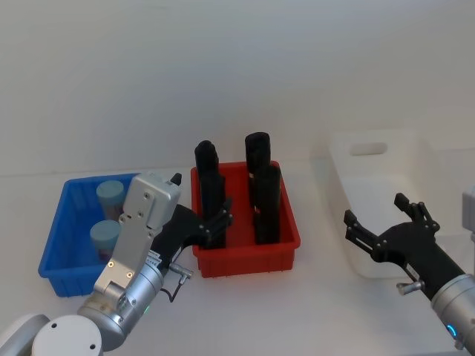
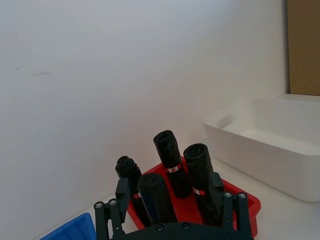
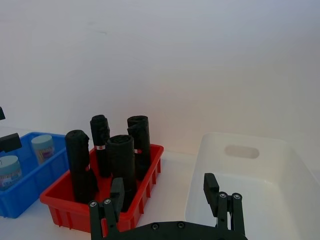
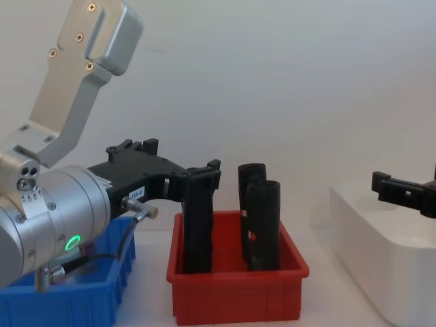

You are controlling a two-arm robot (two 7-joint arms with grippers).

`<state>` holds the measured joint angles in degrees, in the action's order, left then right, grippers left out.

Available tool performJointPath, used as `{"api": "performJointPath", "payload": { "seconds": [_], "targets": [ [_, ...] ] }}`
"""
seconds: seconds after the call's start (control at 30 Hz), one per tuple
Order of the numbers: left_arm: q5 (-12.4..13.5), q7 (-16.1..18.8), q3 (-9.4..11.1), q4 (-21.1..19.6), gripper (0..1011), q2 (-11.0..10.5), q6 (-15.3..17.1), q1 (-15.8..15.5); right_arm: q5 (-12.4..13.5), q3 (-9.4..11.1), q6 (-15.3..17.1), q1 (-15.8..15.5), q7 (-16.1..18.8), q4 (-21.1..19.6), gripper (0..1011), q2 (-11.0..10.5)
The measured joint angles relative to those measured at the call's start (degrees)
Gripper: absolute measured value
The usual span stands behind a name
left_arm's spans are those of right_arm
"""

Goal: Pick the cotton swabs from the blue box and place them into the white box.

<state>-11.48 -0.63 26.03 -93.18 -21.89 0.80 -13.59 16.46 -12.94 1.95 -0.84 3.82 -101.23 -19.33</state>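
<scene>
1. Left gripper (image 4: 178, 158) sits closest and largest in the chest view, on a silver arm that enters from the lower left; its black fingers are spread wide and hold nothing.
2. From the head view, the left gripper (image 1: 221, 222) hangs over the gap between the blue box (image 1: 53, 236) and the red bin (image 1: 245, 259); its fingertips reach the red bin's near left part, beside one of the black rolls (image 1: 267, 200); they may touch that roll, but I cannot tell.
3. Its own wrist view looks past the left gripper (image 2: 169, 189) at four upright black rolls (image 2: 169, 162) in the red bin (image 2: 245, 202), with a corner of the blue box (image 2: 75, 227) to one side and the white box (image 2: 260, 150) farther off.
4. Two cotton swabs (image 1: 111, 194) stand lid-up inside the blue box, one toward the back and one nearer the front, the arm partly covering the nearer one; the right wrist view shows the cotton swabs (image 3: 42, 146) in the blue box (image 3: 30, 192) too.
5. Right gripper (image 1: 378, 211) hovers at the near left corner of the white box (image 1: 349, 237), jaws wide apart and empty; the chest view has the right gripper (image 4: 402, 191) at the right edge, above the white box (image 4: 368, 252).
6. Between the spread fingers of the right gripper (image 3: 164, 186) lies the gap between the red bin (image 3: 75, 212) and the white box (image 3: 200, 190).
7. All three bins rest on a white table (image 1: 297, 311), the red bin in the middle.
</scene>
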Motion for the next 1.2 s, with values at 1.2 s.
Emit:
{"api": "performJointPath", "payload": {
  "seconds": [1.2],
  "targets": [
    [-1.6,-0.9,-1.4,5.0,1004,1.6,1.2,-2.4,0.0,0.0,0.0,0.0,0.0,0.0,1002,0.0]
  ]
}}
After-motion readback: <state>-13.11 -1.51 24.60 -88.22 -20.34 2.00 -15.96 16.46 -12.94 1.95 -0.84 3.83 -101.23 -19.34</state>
